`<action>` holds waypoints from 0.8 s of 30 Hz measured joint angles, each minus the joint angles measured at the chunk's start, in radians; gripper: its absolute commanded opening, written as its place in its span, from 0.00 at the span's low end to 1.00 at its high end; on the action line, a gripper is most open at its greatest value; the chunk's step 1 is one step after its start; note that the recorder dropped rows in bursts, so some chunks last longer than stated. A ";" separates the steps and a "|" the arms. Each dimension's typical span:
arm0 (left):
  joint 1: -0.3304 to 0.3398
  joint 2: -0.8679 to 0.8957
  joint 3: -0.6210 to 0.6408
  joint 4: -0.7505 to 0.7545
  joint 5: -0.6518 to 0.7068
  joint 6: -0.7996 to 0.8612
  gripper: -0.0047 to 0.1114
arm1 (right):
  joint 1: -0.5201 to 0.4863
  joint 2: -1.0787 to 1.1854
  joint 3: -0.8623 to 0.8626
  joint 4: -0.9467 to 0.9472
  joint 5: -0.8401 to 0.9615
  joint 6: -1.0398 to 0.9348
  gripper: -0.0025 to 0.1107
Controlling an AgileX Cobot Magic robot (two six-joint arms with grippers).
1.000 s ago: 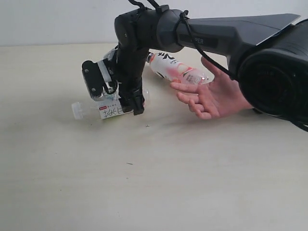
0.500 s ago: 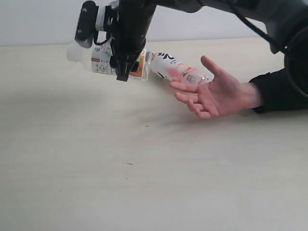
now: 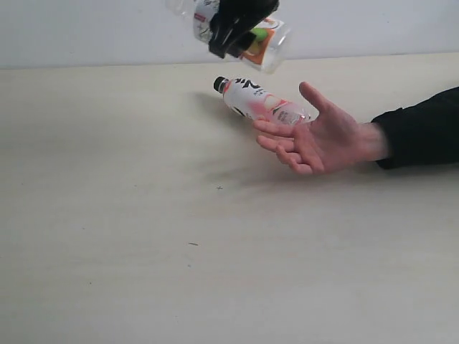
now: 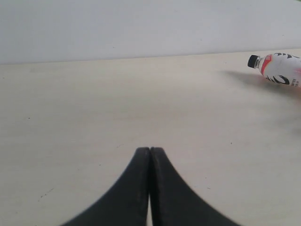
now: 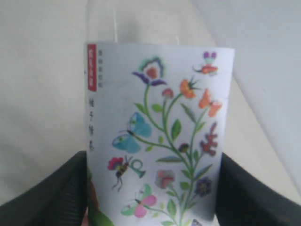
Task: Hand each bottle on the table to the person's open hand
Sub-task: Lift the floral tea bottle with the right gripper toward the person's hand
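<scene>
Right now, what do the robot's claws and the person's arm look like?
Left claw: two matte black fingers, smoothly curved, tapering to narrow tips. Right claw: likewise black. No cables or markings show. The person wears a black long sleeve.

one bottle lies on the table just behind the hand; the held bottle hangs above it.
</scene>
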 measured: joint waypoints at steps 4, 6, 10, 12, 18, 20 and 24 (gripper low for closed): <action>0.000 0.000 0.000 0.000 0.000 0.000 0.06 | -0.076 -0.031 0.000 0.060 0.084 0.039 0.02; 0.000 0.000 0.000 0.000 0.000 0.000 0.06 | -0.106 -0.032 0.000 0.079 0.096 0.073 0.02; 0.000 0.000 0.000 0.000 0.000 0.000 0.06 | -0.164 -0.032 0.002 0.111 0.102 0.177 0.02; 0.000 0.000 0.000 0.000 0.000 0.000 0.06 | -0.194 -0.038 0.015 0.156 0.102 0.197 0.02; 0.000 0.000 0.000 0.000 0.000 0.000 0.06 | -0.236 -0.060 0.087 0.227 0.104 0.211 0.02; 0.000 0.000 0.000 0.000 0.000 0.000 0.06 | -0.236 -0.074 0.114 0.237 0.104 0.211 0.02; 0.000 0.000 0.000 0.000 0.000 0.000 0.06 | -0.236 -0.108 0.178 0.255 0.106 0.213 0.02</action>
